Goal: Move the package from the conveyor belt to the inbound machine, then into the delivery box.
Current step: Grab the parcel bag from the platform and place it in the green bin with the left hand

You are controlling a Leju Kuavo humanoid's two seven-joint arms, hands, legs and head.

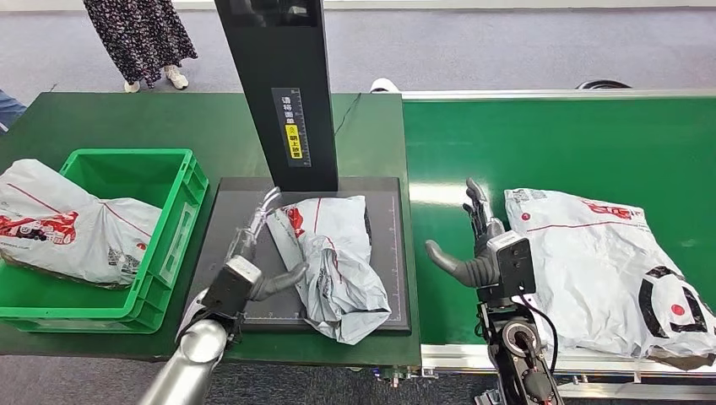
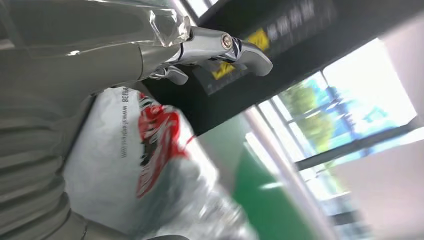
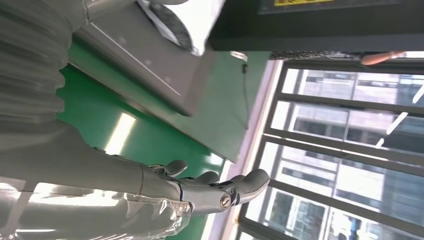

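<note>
A crumpled white and red package (image 1: pixel 333 253) lies on the dark platform (image 1: pixel 388 253) of the inbound machine, in front of its black column (image 1: pixel 279 93). My left hand (image 1: pixel 253 253) lies along the package's left side, fingers straight and thumb touching its near edge. In the left wrist view the package (image 2: pixel 150 165) sits beyond the palm under the outstretched fingers (image 2: pixel 215 45). My right hand (image 1: pixel 477 245) hovers spread and holding nothing over the green conveyor belt (image 1: pixel 549 143), just right of the machine. The green delivery box (image 1: pixel 173 245) stands left of the platform with a package (image 1: pixel 67 224) in it.
A second, larger white package (image 1: pixel 608 270) lies on the belt right of my right hand. A person (image 1: pixel 139 34) stands beyond the green table (image 1: pixel 127 118) at the far left. Windows fill the background of both wrist views.
</note>
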